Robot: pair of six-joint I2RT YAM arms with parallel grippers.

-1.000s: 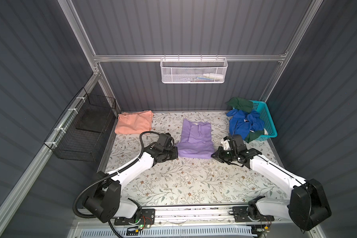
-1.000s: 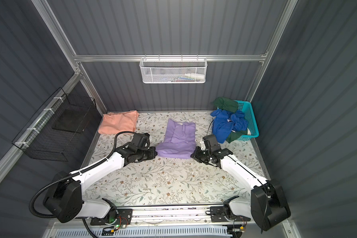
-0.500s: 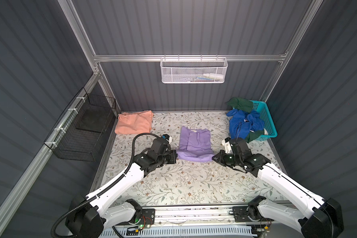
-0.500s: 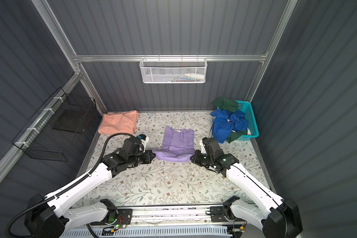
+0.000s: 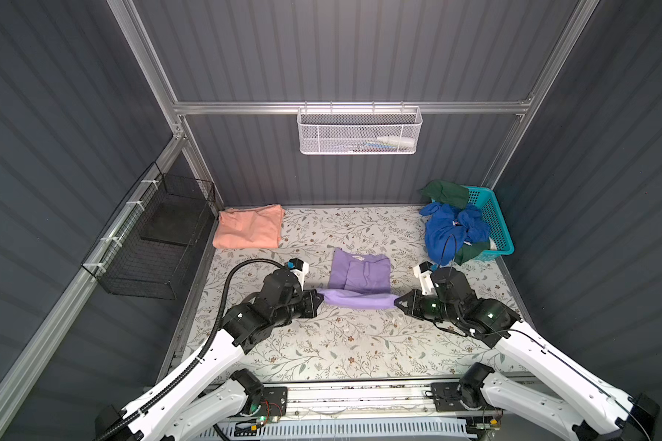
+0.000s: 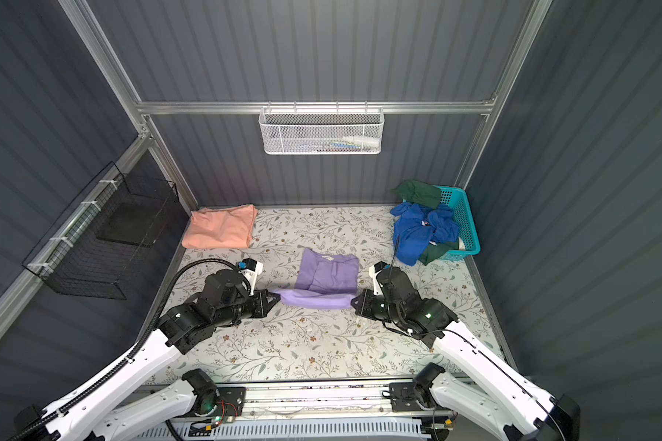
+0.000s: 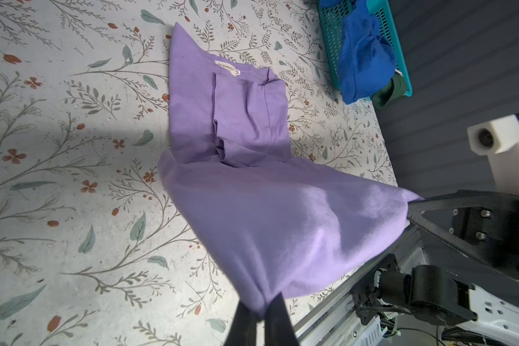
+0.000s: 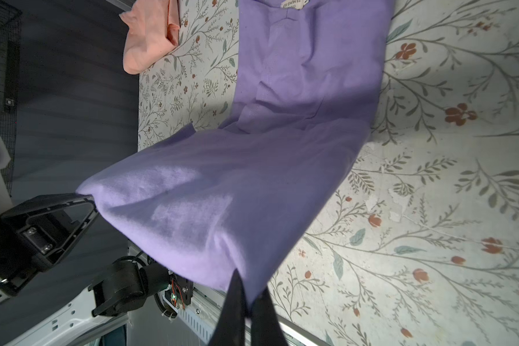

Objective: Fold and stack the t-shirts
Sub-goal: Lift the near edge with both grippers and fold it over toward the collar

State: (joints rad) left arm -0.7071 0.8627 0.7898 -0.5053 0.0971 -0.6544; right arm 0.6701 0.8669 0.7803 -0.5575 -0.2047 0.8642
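Note:
The lavender-purple t-shirt lies mid-table, collar end flat, its near hem lifted off the cloth and stretched between both grippers. My left gripper is shut on the hem's left corner. At the right corner my right gripper is shut too. The hem sags between them. The shirt's collar label shows at its far end; chest lettering is hidden. A folded salmon-orange t-shirt rests in the back left corner.
A turquoise basket at the back right holds blue clothes and dark green clothes spilling onto the table. A black wire basket hangs on the left wall, a white mesh basket on the back wall.
Both grippers have pulled back toward the table's front and risen, lifting the purple shirt's near hem off the cloth. The shirt's flat part looks shorter now.

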